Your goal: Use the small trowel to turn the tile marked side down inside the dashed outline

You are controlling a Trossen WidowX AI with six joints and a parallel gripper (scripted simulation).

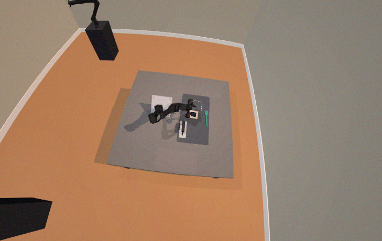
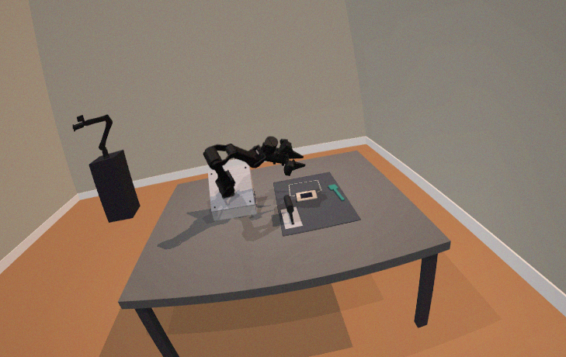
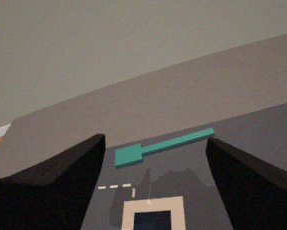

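My gripper [image 1: 194, 109] [image 2: 303, 161] [image 3: 156, 143] is open and empty, raised above the mat [image 1: 197, 137] [image 2: 324, 215] [image 3: 255, 132]. The tile [image 1: 197, 116] [image 2: 314, 195] [image 3: 177, 207], cream with a dark square on its upper face, lies flat at the near edge of the dashed outline [image 1: 202, 106] [image 2: 304, 181] [image 3: 113, 187] and seems to overlap it. A black-handled tool [image 1: 183, 126] [image 2: 289, 203], which looks like the trowel, lies at the mat's near left, where a white rectangle shows; whether that is its blade is hard to make out.
A teal flat-bladed tool [image 1: 206, 117] [image 2: 336, 192] [image 3: 175, 142] lies on the mat's right side, beyond the tile. The arm's white base plate [image 1: 162, 100] [image 2: 234, 202] is left of the mat on the grey table [image 1: 138, 149] [image 2: 214, 261]. A second arm stands on a black pedestal [image 1: 102, 43] [image 2: 115, 188].
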